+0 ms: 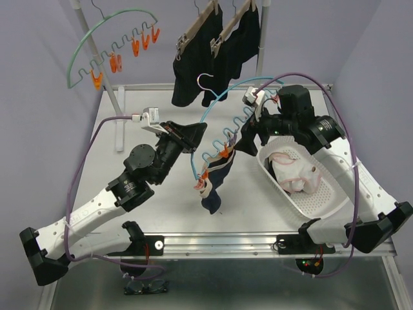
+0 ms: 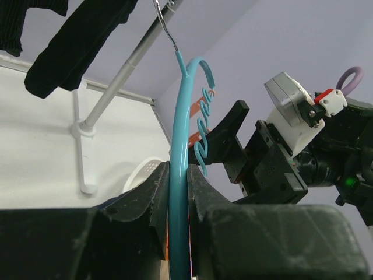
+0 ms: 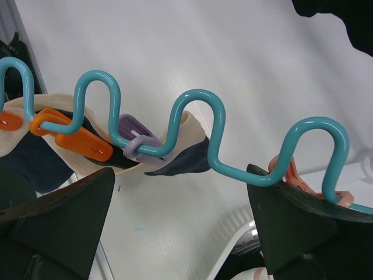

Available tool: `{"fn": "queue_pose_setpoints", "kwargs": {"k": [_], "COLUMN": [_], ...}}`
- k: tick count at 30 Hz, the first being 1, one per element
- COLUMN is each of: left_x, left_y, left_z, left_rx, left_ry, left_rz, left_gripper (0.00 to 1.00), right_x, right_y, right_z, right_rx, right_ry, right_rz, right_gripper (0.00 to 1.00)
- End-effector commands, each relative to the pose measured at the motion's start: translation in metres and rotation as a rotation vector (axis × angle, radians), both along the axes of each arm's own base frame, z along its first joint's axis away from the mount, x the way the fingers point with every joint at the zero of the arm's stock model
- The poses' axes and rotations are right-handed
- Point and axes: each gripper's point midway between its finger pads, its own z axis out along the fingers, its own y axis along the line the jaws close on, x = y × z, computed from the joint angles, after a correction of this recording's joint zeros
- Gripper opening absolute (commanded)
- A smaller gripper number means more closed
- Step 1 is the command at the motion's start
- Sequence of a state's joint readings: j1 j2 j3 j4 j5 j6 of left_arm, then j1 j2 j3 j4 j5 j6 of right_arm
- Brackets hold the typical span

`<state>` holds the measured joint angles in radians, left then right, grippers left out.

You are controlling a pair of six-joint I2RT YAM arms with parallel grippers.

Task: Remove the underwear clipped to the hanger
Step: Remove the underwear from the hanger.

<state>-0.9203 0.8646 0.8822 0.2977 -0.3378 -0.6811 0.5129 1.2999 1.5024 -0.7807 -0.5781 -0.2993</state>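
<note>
progress: part done, by my read. one pale piece (image 1: 293, 175) lies in the basket (image 1: 276, 190); the green hanger (image 1: 110, 32) carries clips only.
left to do: the navy underwear (image 1: 216, 182), beige band, hangs from the blue hanger (image 2: 178, 151) over the tabletop (image 1: 171, 214), pinned by an orange clip (image 3: 81, 143) and a purple clip (image 3: 140, 141). black pairs (image 1: 193, 61) hang at the back.
left tool (image 2: 178, 201) clamped on the blue hanger. right tool (image 3: 180, 204) wide apart, straddling the wavy bar, holding nothing.
unclear: basket contents under the right tool; whether the peach clip (image 3: 294, 175) bites cloth.
</note>
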Motion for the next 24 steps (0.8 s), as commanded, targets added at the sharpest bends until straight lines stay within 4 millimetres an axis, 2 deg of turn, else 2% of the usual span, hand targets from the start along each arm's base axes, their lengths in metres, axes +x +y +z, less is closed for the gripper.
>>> {"fn": "queue_pose_setpoints", "kwargs": {"k": [1,9,12,14,15,16,17,18,19,21,23,24], "left_x": [-0.006,-0.007,-0.008,-0.008,-0.008,-0.007,-0.007,-0.007,-0.006,-0.007,-0.007,-0.007], "left_y": [0.021,0.016,0.014,0.013,0.012,0.012,0.01,0.01,0.011,0.011,0.012,0.012], "left_z": [0.077,0.085,0.089,0.091,0.094,0.094,0.094,0.096,0.096,0.097,0.097,0.097], "left_rx": [-0.246,-0.314,-0.327,-0.34,-0.349,-0.356,-0.356,-0.361,-0.366,-0.377,-0.387,-0.39], "left_ry": [-0.096,-0.072,-0.071,-0.072,-0.071,-0.071,-0.069,-0.069,-0.067,-0.066,-0.063,-0.061], "left_rz": [0.081,0.138,0.152,0.154,0.156,0.158,0.156,0.159,0.164,0.165,0.169,0.17], "left_gripper": [0.0,0.0,0.0,0.0,0.0,0.0,0.0,0.0,0.0,0.0,0.0,0.0], "right_x": [0.01,0.016,0.014,0.016,0.017,0.018,0.017,0.016,0.015,0.017,0.018,0.019], "right_y": [0.009,0.01,0.009,0.01,0.009,0.009,0.009,0.009,0.009,0.009,0.009,0.009], "right_z": [0.044,0.066,0.069,0.064,0.071,0.061,0.062,0.063,0.072,0.066,0.07,0.066], "right_rx": [0.069,0.099,0.118,0.125,0.145,0.141,0.152,0.167,0.199,0.202,0.225,0.225], "right_ry": [-0.12,-0.205,-0.219,-0.222,-0.25,-0.242,-0.253,-0.26,-0.297,-0.298,-0.329,-0.322], "right_rz": [-0.021,-0.066,-0.072,-0.079,-0.091,-0.095,-0.097,-0.097,-0.098,-0.108,-0.113,-0.119], "right_gripper": [0.99,0.98,0.98,0.98,0.98,0.99,0.99,0.99,0.99,0.99,0.99,0.98]}}
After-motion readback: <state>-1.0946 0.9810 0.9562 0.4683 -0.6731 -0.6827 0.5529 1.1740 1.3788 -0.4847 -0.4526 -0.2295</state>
